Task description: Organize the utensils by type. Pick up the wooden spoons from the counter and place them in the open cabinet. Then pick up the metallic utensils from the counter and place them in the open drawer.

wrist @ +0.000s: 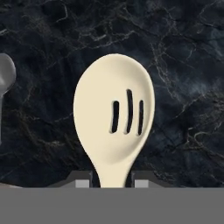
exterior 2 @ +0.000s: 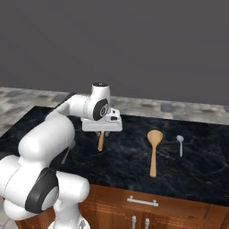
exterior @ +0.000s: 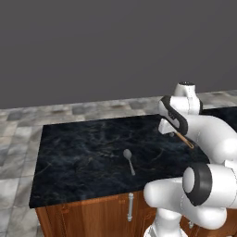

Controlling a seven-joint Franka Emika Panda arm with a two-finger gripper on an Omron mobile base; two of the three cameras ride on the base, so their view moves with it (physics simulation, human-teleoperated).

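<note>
One slotted wooden spoon (wrist: pixel 114 124) in end effector (wrist: pixel 112 180), above counter (exterior 2: pixel 134 165).

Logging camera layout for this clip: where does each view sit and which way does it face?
Left base view: behind-left, looking down over the counter; arm at lower right.
Right base view: behind-right, same counter; arm at lower left, end effector holding a slotted wooden spoon.
Hand view: along the fingertips at that spoon's bowl.
Both base views share a metal spoon.

Fingers (wrist: pixel 112 183) clamped, arm (exterior 2: pixel 49 129) over counter.
</note>
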